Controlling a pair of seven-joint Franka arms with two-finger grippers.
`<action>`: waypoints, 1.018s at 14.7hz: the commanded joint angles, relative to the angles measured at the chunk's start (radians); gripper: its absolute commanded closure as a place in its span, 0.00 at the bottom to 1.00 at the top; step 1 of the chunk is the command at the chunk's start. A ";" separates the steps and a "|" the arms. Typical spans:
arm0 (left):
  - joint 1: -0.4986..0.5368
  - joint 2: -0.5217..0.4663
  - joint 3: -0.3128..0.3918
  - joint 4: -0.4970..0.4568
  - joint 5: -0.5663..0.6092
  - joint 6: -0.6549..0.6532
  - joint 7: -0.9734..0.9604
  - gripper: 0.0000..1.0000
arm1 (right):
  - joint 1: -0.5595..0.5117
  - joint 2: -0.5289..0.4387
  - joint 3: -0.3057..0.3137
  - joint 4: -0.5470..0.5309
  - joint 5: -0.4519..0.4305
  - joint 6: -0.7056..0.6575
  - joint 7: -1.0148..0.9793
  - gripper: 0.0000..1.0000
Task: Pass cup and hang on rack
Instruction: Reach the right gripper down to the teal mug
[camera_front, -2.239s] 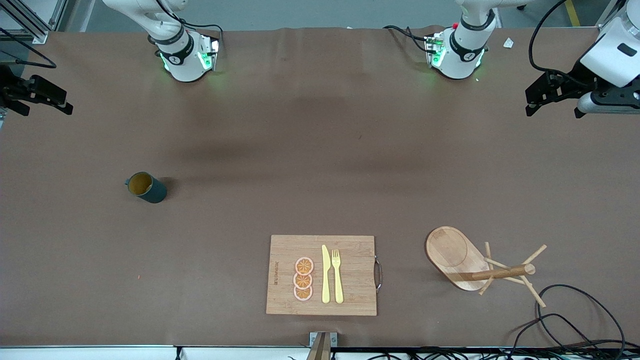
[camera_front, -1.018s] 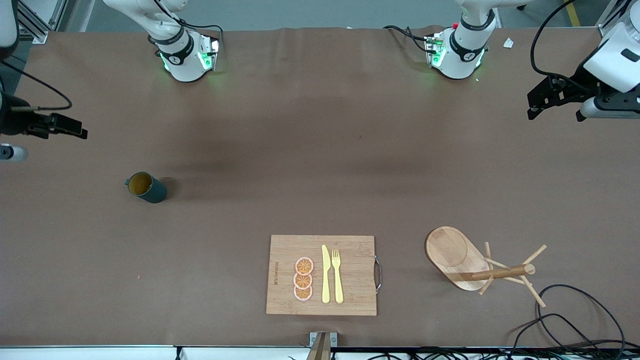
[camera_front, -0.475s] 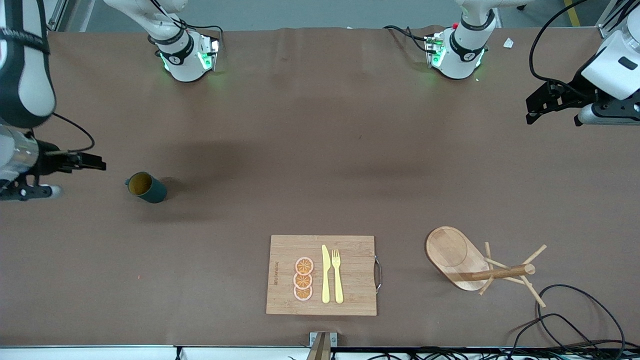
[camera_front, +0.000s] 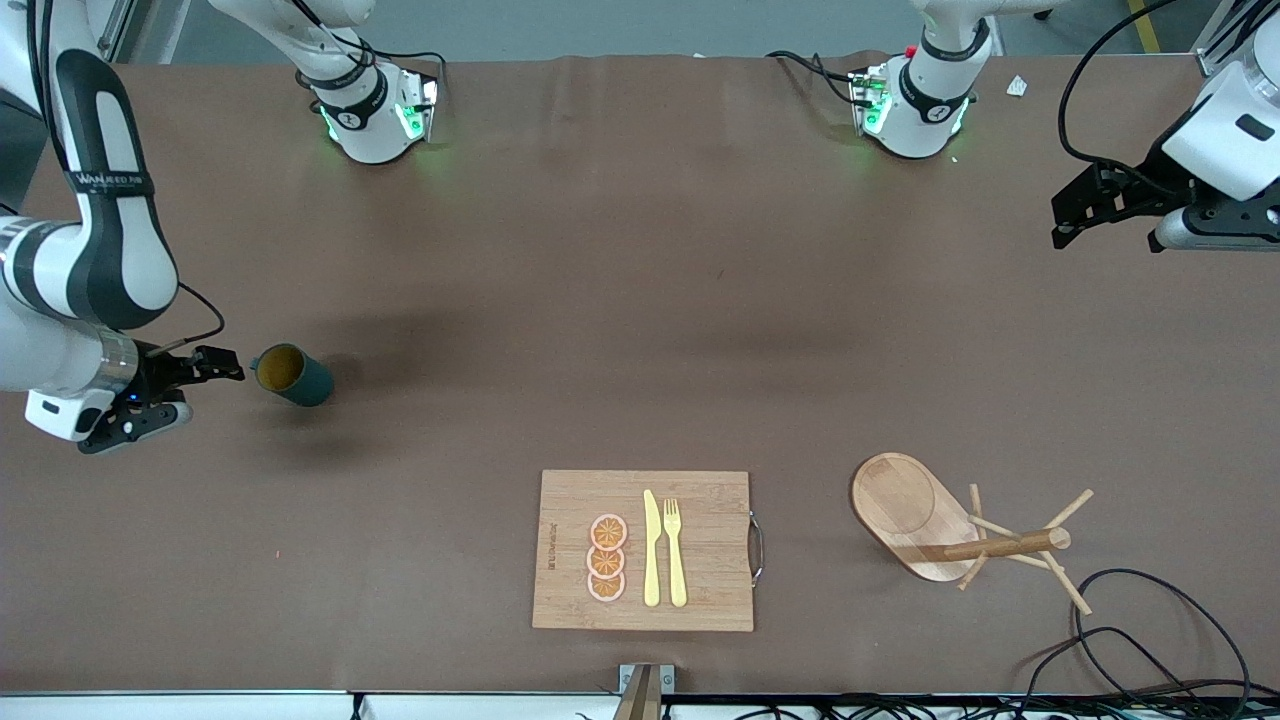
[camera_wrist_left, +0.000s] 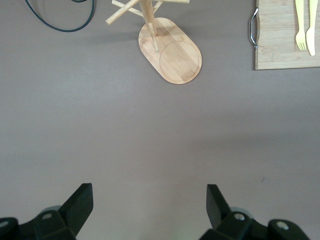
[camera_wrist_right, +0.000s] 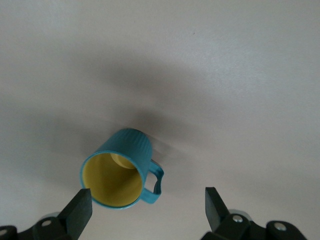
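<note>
The dark teal cup (camera_front: 292, 374) with its yellow inside stands upright on the brown table toward the right arm's end. My right gripper (camera_front: 205, 385) hangs open just beside the cup, on the side of its small handle (camera_front: 255, 364). In the right wrist view the cup (camera_wrist_right: 120, 167) sits just ahead of the gripper (camera_wrist_right: 148, 196), close to one finger and untouched. The wooden rack (camera_front: 905, 510) stands near the front edge toward the left arm's end. My left gripper (camera_front: 1068, 215) waits open and empty over the table's end, with the rack (camera_wrist_left: 175, 55) ahead of the gripper (camera_wrist_left: 149, 192).
A bamboo cutting board (camera_front: 640, 550) with orange slices, a yellow knife and a fork lies near the front edge, between cup and rack. A black cable (camera_front: 1150, 620) loops on the table beside the rack. The board's handle end (camera_wrist_left: 287, 35) shows in the left wrist view.
My right arm has swung in from the table's end and come down beside the cup, fingers still open. The left gripper has barely shifted. Cup and rack have not moved.
</note>
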 joint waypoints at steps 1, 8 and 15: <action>0.005 0.001 -0.002 0.014 0.000 -0.016 0.017 0.00 | -0.018 0.010 0.015 -0.050 0.013 0.056 -0.039 0.00; 0.007 0.000 -0.001 0.013 0.000 -0.025 0.017 0.00 | -0.016 0.012 0.017 -0.213 0.015 0.274 -0.067 0.04; 0.009 0.000 0.001 0.013 0.000 -0.031 0.017 0.00 | -0.013 0.012 0.019 -0.268 0.015 0.349 -0.067 1.00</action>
